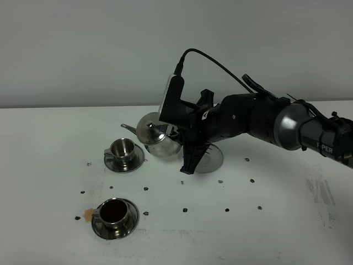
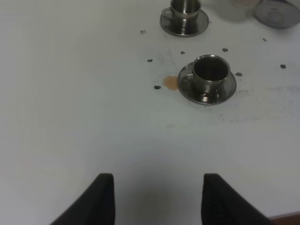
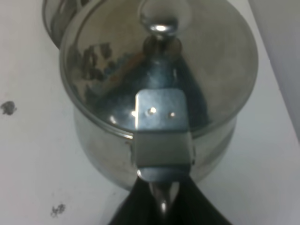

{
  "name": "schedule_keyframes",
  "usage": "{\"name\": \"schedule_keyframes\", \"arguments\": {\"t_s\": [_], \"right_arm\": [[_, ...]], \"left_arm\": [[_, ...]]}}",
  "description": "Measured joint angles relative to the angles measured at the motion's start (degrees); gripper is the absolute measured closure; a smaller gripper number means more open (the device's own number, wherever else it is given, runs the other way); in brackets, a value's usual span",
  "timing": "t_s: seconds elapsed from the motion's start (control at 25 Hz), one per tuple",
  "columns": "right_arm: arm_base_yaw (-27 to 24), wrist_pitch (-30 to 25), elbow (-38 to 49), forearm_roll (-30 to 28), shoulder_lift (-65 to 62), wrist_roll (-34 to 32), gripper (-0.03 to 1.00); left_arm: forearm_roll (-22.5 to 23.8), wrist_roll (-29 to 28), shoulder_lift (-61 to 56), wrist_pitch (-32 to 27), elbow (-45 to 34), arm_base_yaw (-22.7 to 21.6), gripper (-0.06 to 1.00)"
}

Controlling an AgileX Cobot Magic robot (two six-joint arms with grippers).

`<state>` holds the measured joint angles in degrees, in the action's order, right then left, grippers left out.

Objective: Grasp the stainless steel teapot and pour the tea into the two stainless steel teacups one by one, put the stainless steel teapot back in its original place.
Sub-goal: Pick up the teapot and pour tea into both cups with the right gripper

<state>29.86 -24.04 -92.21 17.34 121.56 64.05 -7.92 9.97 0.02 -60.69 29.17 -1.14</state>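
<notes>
The stainless steel teapot hangs tilted above the table, its thin spout pointing left over the far teacup. My right gripper is shut on the loop handle; in the right wrist view its dark fingers clamp the handle below the knobbed lid of the teapot. The near teacup holds dark tea on its saucer. The bare round saucer, the original place, lies under my right arm. My left gripper is open over bare table, well short of the near teacup and far teacup.
A small brown tea stain marks the white table left of the near cup. Dark specks are scattered around the cups. The back wall rises behind the table. Open table stretches to the right and front.
</notes>
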Motion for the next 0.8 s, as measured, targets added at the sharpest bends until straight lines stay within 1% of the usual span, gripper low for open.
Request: {"name": "schedule_keyframes", "arguments": {"t_s": [0.4, 0.48, 0.64, 0.8], "right_arm": [[1.21, -0.59, 0.00, -0.49, 0.00, 0.78, 0.88], [1.42, -1.52, 0.00, 1.01, 0.00, 0.78, 0.88], [1.25, -4.83, -0.39, 5.96, 0.00, 0.78, 0.88], [1.03, -5.81, -0.49, 8.95, 0.00, 0.66, 0.88]], "left_arm": [[0.00, 0.00, 0.00, 0.00, 0.00, 0.00, 0.46], [0.00, 0.00, 0.00, 0.00, 0.00, 0.00, 0.46], [0.00, 0.00, 0.00, 0.00, 0.00, 0.00, 0.46], [0.00, 0.00, 0.00, 0.00, 0.00, 0.00, 0.46]]}}
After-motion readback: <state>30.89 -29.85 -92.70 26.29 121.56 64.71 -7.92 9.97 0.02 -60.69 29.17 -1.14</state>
